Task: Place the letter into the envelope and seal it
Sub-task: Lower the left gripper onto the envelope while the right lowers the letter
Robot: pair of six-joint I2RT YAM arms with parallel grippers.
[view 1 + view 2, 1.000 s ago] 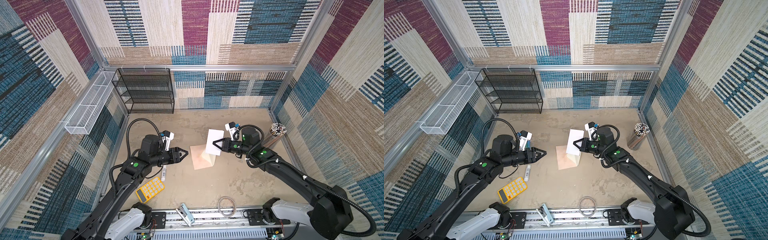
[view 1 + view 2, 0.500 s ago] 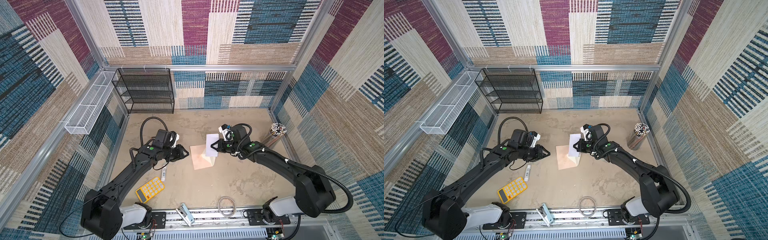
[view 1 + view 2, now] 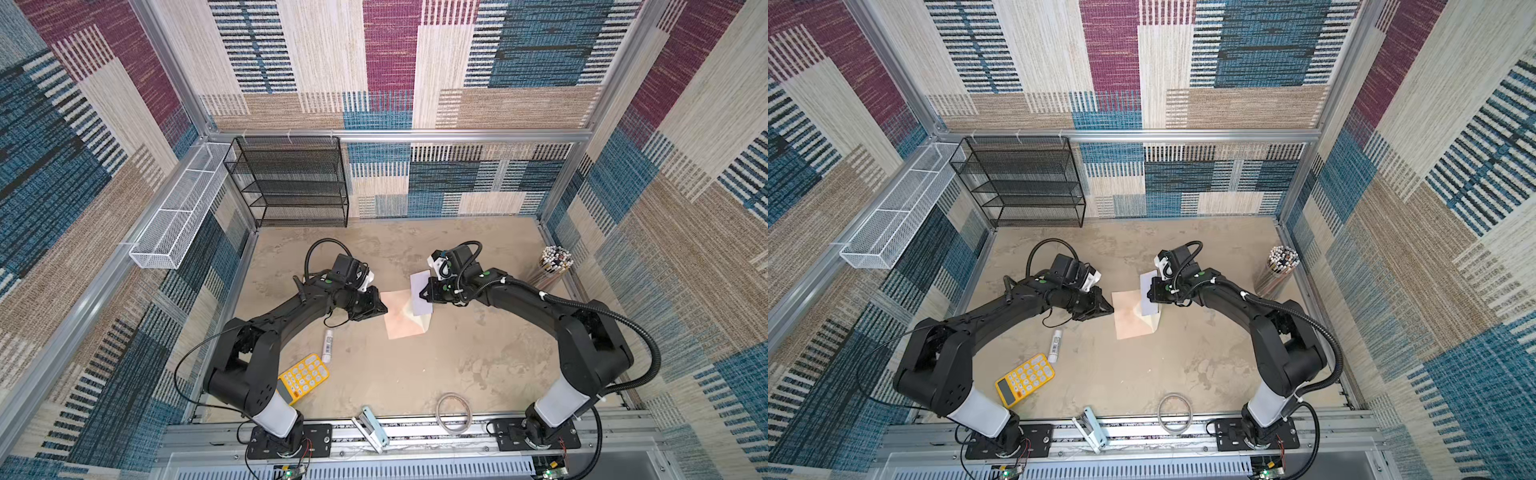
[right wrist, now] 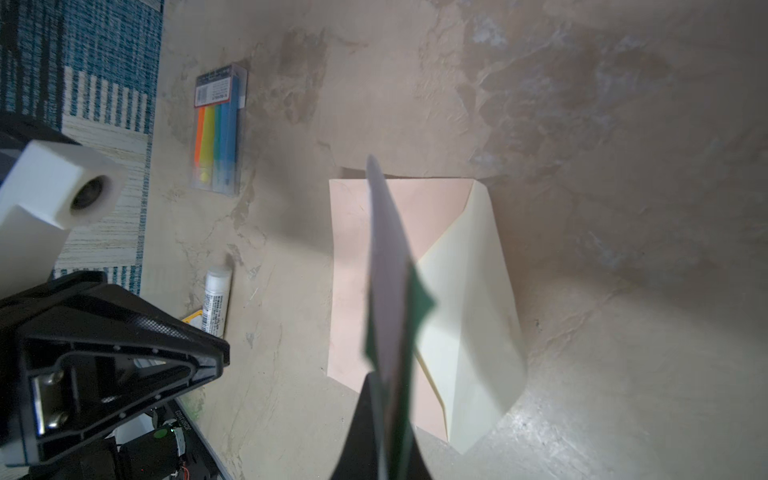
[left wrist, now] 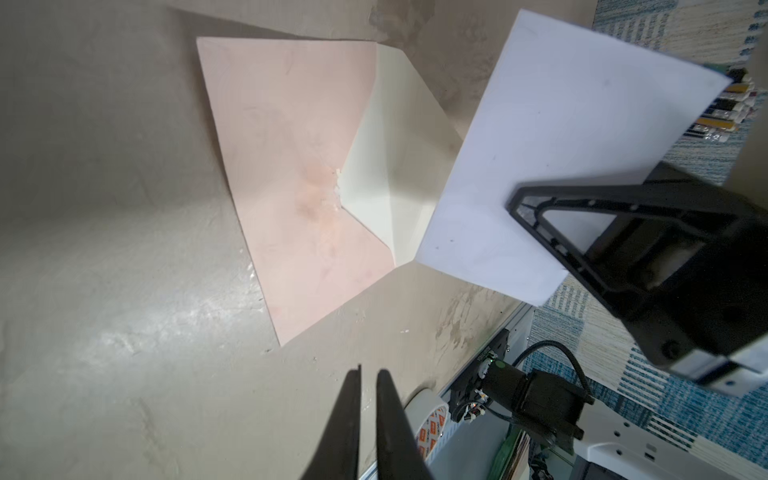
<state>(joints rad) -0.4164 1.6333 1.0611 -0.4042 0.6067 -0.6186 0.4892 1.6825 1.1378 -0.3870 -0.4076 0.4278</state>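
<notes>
A robotics lab test cell: an aluminium frame [image 3: 399, 135] boxes in a stained worktop [image 3: 415, 374], its walls clad in patchwork woven fabric [image 3: 540, 62]. A black left arm [image 3: 282, 311] and right arm [image 3: 523, 301] are bolted to a rail [image 3: 415, 433] along the front edge, and office props lie about: a yellow calculator [image 3: 304, 376] and a wire shelf [image 3: 291, 183]

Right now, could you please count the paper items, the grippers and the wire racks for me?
Paper items: 2 (the letter, the envelope)
Grippers: 2 (left gripper, right gripper)
Wire racks: 2 (black mesh shelf, white wire basket)
Total: 6
</notes>
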